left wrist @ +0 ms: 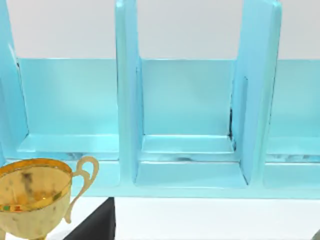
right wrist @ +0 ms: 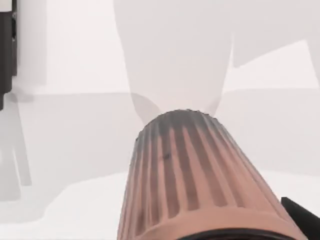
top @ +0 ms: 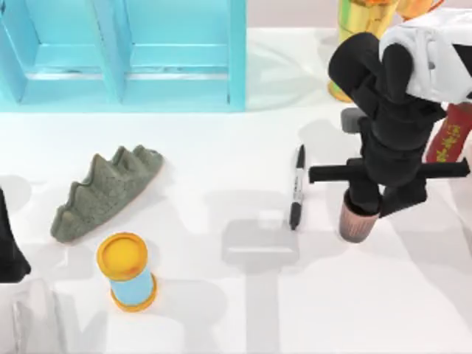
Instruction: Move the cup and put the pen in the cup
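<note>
My right gripper (top: 359, 214) looks clamped round the cup (top: 357, 221), fingers mostly hidden; the pen (top: 296, 186) lies just left, running front-to-back.

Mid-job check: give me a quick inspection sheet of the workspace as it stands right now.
Surface: white table, shadowed.
Job's things: cup upright under the right arm, right of the pen; pen lies flat, not in the cup.
Clutter: blue shelf rack at the back; gold trophy; red item; grey-green ridged object; blue cylinder with yellow ends.
Grippers: right tool at the cup, fingers hidden; left tool parked at the left edge.
Cables: nothing seen.
Surroundings: nothing seen.
</note>
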Robot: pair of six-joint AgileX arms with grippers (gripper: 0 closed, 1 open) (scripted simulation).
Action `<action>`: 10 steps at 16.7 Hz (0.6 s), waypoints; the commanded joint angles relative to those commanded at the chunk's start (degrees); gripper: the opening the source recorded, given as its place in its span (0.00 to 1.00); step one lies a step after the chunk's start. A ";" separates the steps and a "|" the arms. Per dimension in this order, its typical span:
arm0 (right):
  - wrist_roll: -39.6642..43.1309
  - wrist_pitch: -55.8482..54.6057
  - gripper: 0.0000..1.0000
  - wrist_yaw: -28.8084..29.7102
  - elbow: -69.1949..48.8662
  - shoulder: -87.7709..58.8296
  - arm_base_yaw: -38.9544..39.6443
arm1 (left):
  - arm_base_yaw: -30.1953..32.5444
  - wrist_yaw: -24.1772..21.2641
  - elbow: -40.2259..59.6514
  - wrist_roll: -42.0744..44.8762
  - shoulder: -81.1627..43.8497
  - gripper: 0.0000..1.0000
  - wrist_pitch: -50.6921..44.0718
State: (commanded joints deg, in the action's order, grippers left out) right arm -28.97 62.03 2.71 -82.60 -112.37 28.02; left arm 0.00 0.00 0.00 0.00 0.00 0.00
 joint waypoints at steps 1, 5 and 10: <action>0.00 0.00 0.15 0.00 0.00 0.00 0.00 | 0.00 0.00 0.00 0.00 0.00 1.00 0.00; 0.00 0.00 0.45 0.00 0.00 0.00 0.00 | 0.00 0.00 0.00 0.00 0.00 1.00 0.00; 0.00 0.00 0.83 0.00 0.00 0.00 0.00 | 0.00 0.00 0.00 0.00 0.00 1.00 0.00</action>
State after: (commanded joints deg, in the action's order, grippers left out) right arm -28.97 62.03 2.71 -82.60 -112.37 28.02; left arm 0.00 0.00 0.00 0.00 0.00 0.00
